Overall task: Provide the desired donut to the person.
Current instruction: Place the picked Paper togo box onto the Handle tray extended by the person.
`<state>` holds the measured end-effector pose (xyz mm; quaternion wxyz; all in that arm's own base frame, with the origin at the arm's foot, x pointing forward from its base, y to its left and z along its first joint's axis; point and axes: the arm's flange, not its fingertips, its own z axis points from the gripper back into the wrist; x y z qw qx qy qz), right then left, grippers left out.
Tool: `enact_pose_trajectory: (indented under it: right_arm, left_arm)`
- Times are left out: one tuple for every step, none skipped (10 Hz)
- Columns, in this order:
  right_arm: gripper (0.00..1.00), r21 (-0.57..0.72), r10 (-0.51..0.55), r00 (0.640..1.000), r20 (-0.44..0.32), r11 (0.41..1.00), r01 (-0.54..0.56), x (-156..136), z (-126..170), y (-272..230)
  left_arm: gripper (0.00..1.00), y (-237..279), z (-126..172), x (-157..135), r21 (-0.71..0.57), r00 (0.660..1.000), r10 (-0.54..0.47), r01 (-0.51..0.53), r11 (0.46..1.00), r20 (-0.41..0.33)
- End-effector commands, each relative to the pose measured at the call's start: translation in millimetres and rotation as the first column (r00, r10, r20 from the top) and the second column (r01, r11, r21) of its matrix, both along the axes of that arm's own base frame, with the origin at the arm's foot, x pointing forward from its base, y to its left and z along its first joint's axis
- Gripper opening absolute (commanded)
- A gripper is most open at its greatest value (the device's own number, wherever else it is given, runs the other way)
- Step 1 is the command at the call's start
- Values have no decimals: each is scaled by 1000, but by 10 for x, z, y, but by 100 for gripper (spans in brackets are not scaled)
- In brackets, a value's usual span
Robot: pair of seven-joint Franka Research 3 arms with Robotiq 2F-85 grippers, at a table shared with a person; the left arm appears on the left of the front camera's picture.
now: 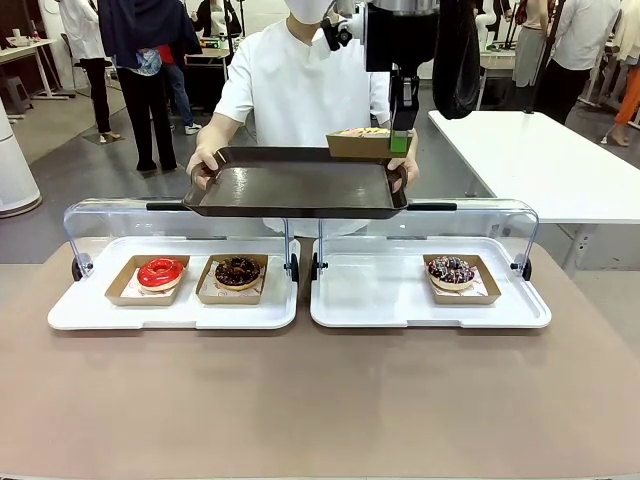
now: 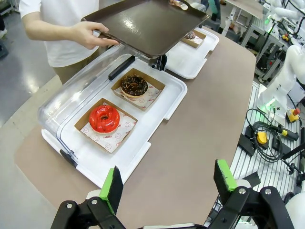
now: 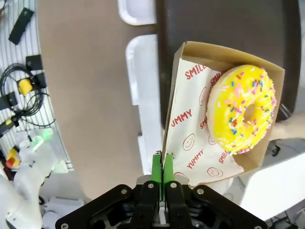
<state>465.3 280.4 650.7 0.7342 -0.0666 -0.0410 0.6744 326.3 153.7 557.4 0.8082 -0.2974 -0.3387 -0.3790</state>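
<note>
Over the table (image 1: pixel 320 400), our right gripper (image 3: pixel 162 160) pinches the donut box (image 3: pixel 219 53) above the tray (image 1: pixel 290 185) the person (image 1: pixel 300 85) offers; our left gripper (image 2: pixel 169 174) gapes idle.

Yellow donut (image 1: pixel 366 131) over tray (image 1: pixel 290 188) far-right corner: mostly hidden by box (image 1: pixel 355 146) wall, top sliver visible. Sprinkled donut (image 2: pixel 190 35) beyond tray: half covered by tray edge. Person's hand (image 3: pixel 290 126) at tray corner: blurred, cut by picture edge.

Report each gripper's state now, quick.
Left gripper: open, holding nothing.
Right gripper: shut on the rim of the yellow donut's box.
Person's hands: holding the dark tray.
</note>
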Motion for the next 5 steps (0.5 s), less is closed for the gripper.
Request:
enact_pose_trajectory:
  right_arm:
    - [1, 60, 94, 995, -29, 994, -93, 262, -6, -19]
    - [1, 105, 132, 991, -27, 986, -129, 403, -20, -70]
    - [1, 142, 164, 986, -17, 977, -160, 519, -33, -120]
    - [1, 161, 179, 984, -13, 971, -174, 592, -56, -157]
    - [1, 168, 171, 985, -12, 972, -167, 676, -87, -183]
  left_arm:
    - [100, 0, 14, 6, -17, 1000, -9, 9, 1000, 16]
    - [100, 0, 14, 6, -17, 1000, -9, 9, 1000, 16]
    - [100, 0, 14, 6, -17, 1000, -9, 9, 1000, 16]
    - [100, 0, 14, 6, -17, 1000, -9, 9, 1000, 16]
    - [100, 0, 14, 6, -17, 1000, -9, 9, 1000, 16]
